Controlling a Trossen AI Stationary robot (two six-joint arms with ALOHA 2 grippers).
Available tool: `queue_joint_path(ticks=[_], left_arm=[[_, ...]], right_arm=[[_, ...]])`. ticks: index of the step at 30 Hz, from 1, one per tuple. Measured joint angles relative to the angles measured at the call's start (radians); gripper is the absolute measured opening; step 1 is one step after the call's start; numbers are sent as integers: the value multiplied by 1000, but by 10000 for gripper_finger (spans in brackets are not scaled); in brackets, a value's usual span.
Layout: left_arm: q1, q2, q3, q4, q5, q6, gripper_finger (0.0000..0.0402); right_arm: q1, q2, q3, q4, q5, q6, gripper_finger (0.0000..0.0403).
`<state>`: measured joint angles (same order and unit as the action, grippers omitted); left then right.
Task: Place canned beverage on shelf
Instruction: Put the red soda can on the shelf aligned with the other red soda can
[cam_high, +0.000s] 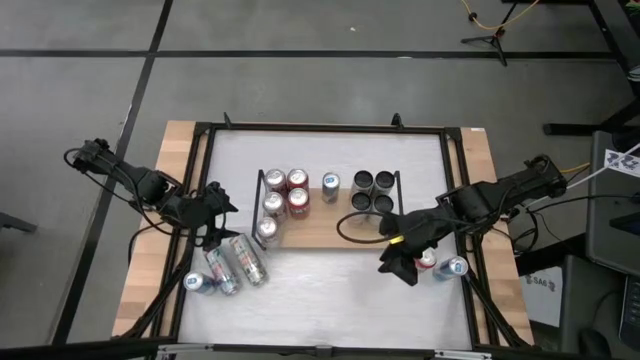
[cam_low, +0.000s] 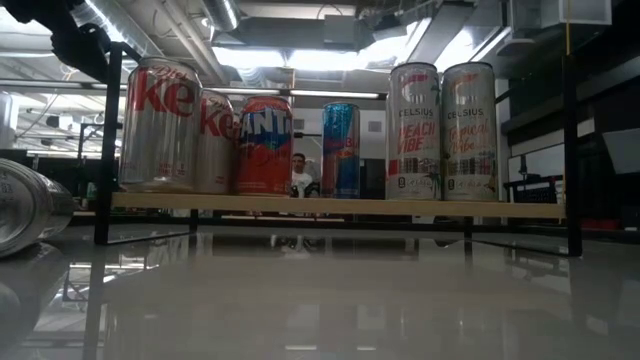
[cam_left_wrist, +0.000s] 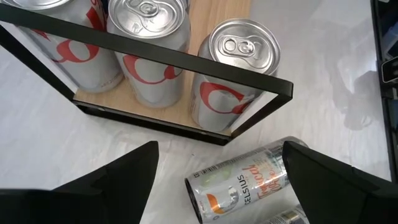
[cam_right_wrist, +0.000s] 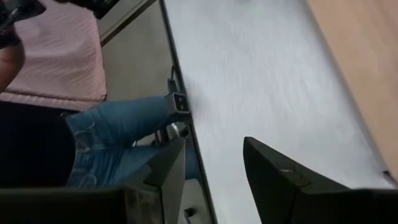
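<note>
The shelf (cam_high: 330, 228), a light wooden board with black end rails, stands mid-table and holds several upright cans (cam_high: 297, 190), seen from the side in the low view (cam_low: 263, 145). Near its left end two cans lie on their sides and one stands upright on the white table, among them a Celsius can (cam_left_wrist: 239, 183). My left gripper (cam_high: 215, 228) hovers open above that can (cam_high: 243, 260); the fingers stand on either side of it, apart from it. My right gripper (cam_high: 400, 262) hangs partly open and empty (cam_right_wrist: 213, 143) at the near right, beside two more cans (cam_high: 452, 268) on the table.
The shelf's black end rail (cam_left_wrist: 186, 59) stands between my left gripper and three Coke cans (cam_left_wrist: 233, 74). A black frame (cam_high: 460, 200) borders the white tabletop. A black cable loop (cam_high: 355, 225) hangs from my right arm over the shelf's right part. A person in jeans (cam_right_wrist: 112, 134) stands beyond the table edge.
</note>
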<state>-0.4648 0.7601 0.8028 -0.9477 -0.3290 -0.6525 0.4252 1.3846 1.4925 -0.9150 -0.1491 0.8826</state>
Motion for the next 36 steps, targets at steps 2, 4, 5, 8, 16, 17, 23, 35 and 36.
queue_joint_path(ticks=[2,4,5,8,16,17,23,35,36], left_arm=[[0,0,0,13,-5,1,336],[0,0,0,43,-15,5,336],[0,0,0,57,-19,5,336],[0,0,0,98,-15,4,336],[0,-1,0,142,94,-107,336],[0,-1,0,143,104,-124,336],[0,-1,0,154,112,-131,336],[0,-1,0,156,111,-131,336],[0,-1,0,156,111,-131,336]], right_arm=[[1,0,0,0,25,-1,156],[0,0,0,0,57,-14,156],[0,0,0,0,74,-26,156],[0,0,0,0,107,-44,156],[0,11,0,-5,112,11,159],[0,18,0,-6,106,13,163],[0,70,0,-50,45,41,229],[0,131,0,-64,-186,37,311],[1,131,0,-64,-185,37,311]])
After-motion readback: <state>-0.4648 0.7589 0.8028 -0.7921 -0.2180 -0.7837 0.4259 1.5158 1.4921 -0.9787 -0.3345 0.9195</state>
